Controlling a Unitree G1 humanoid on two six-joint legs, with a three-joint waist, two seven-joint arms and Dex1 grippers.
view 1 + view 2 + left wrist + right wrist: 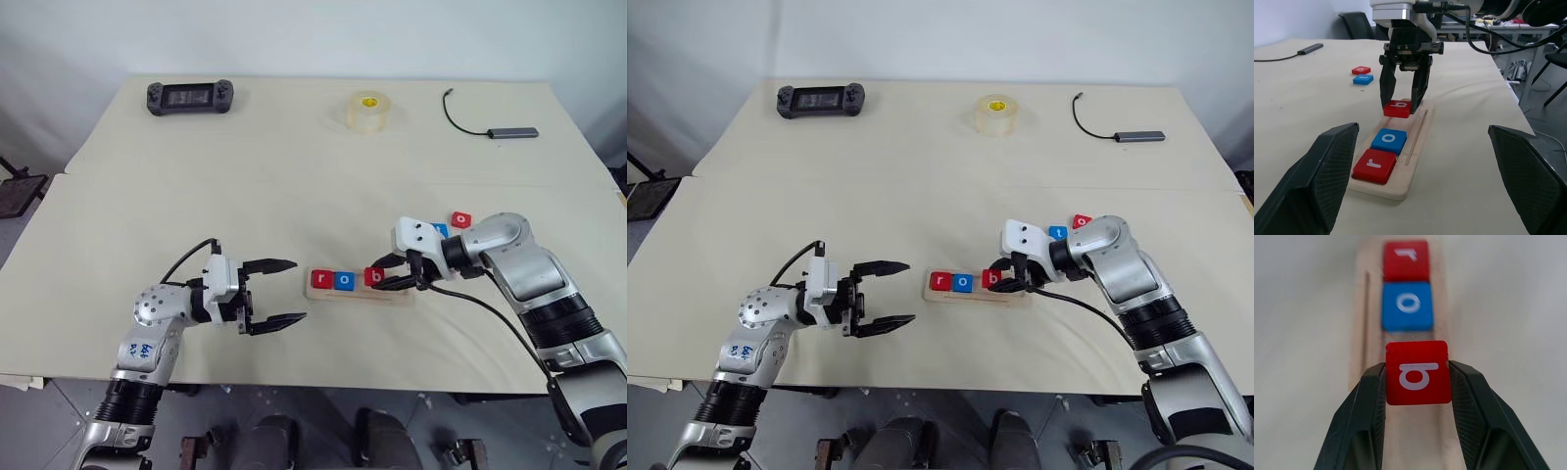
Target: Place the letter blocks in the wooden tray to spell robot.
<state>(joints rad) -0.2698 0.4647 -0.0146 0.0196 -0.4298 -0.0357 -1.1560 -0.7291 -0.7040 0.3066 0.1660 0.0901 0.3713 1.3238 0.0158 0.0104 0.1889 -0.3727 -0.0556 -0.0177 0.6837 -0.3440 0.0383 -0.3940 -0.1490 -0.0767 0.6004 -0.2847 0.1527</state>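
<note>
Five letter blocks are out on the cream surface [294,186], three red and two blue. The wooden tray [318,292] lies with its long axis running across in front of the robot, left to right, its groove along the same line. Two blocks sit in it at its left end, touching side by side: the red r block [319,279] and then the blue o block [343,280], both letters reading upright from the robot's side. Next in line, the right hand [384,277] has its two black fingers clamped on the sides of the red b block [1418,372], which is at the third place on the tray; whether it rests on the wood or hangs just above I cannot tell. That hand hides much of the tray's right half. Beyond the right arm lie the other two blocks, a red o block [461,218] and a blue block [1363,79] partly covered by the wrist, its letter a t. Left of the tray, the left hand [286,291] points at it with its fingers spread apart, holding nothing.
</note>
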